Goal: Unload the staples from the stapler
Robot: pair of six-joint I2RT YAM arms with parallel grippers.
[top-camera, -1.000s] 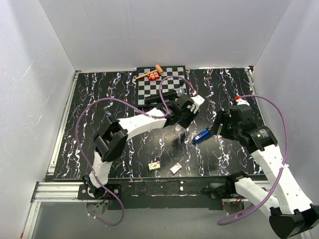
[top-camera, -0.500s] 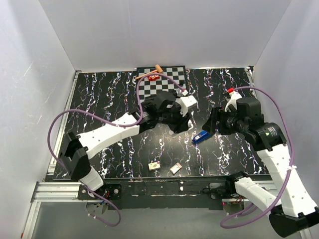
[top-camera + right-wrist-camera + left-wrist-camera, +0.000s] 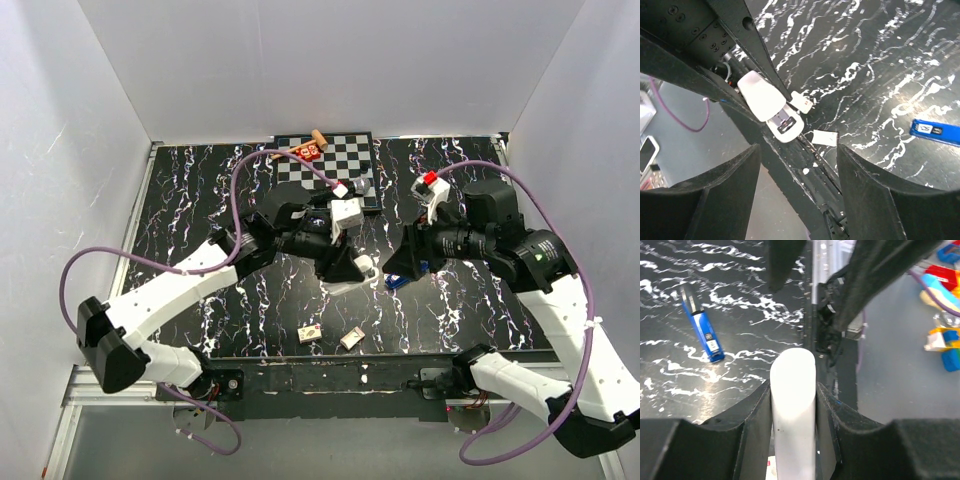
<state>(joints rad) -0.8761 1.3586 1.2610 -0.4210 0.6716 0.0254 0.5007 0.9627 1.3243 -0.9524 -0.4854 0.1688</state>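
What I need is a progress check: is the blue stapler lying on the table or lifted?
Lying flat. The stapler rests on the black marbled table, with nothing gripping it.

We look down on a black surface (image 3: 190, 190) veined with white marbling. It is boxed in by three plain white walls: a back wall (image 3: 330, 60), a left wall (image 3: 60, 180) and a right wall (image 3: 590, 110). These meet the surface at its far and side edges. A silver metal rail (image 3: 122, 265) runs along the left edge, and a metal frame (image 3: 110, 385) sits at the near left corner. Past the near edge we make out a grey floor (image 3: 900, 380). The light is soft and even, throwing only faint shadows on the walls.
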